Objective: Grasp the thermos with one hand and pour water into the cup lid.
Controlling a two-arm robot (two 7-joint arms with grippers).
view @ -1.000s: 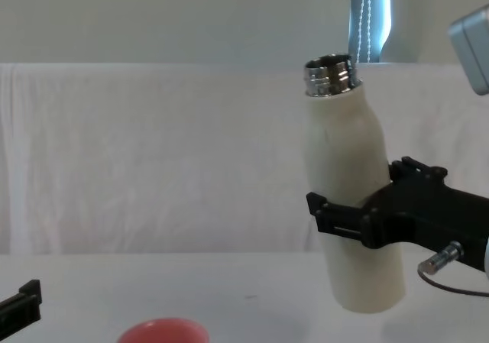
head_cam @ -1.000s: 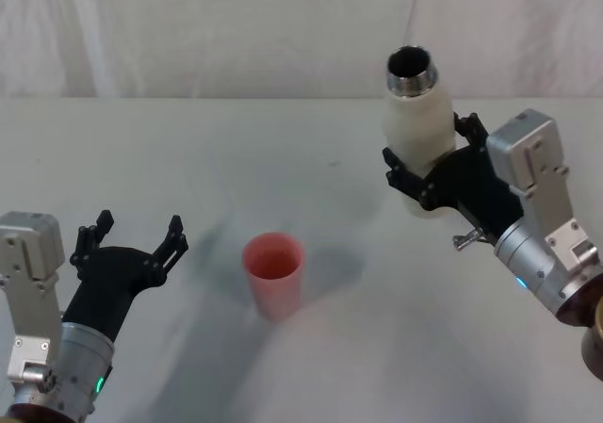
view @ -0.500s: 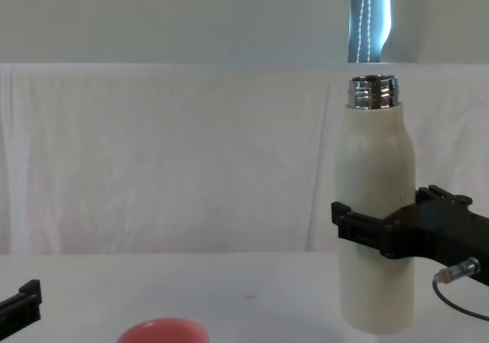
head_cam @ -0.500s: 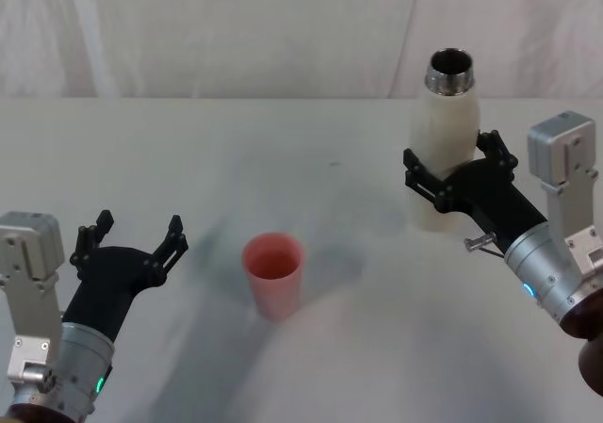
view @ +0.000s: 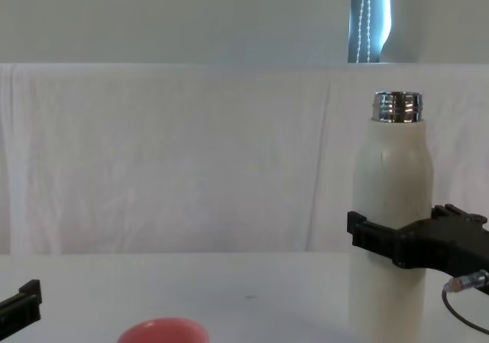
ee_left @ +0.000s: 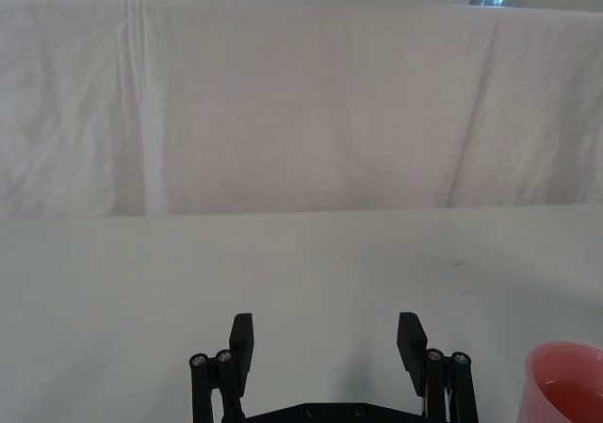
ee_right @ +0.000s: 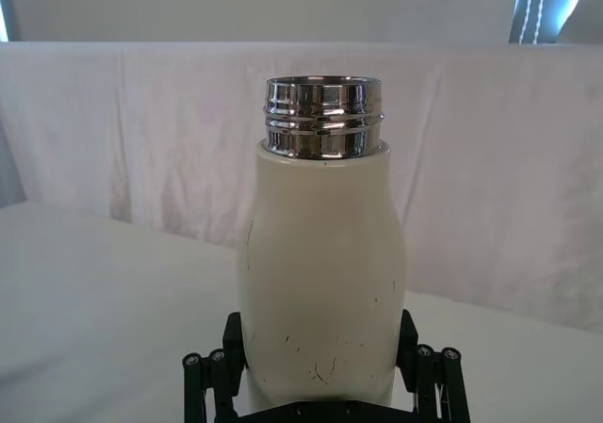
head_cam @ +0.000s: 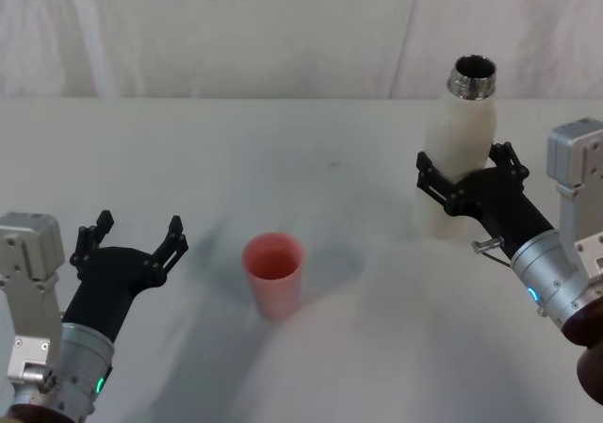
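Bench: I saw a plain pale top running back to a white cloth backdrop, wrinkled in long folds; through the chest camera a strip of blue-lit window showed above the cloth.
Thermos: a second before, I had it tilted, mouth leaning to my left and base lifted; I then held it upright over the right side of the bench, farther right than before, open steel neck up.
Right gripper: I had it clamped around the lower half of the thermos body, a black finger on each side; the wrist camera showed the fingers pressed against the cream wall. The arm reached in from the lower right, lower and flatter than a second earlier.
Left gripper: it sat parked at the lower left, fingers spread wide with nothing between them, same spot as before.
Cup lid: it stood upright mid-bench, unmoved, nearer the left gripper, well apart from the thermos.
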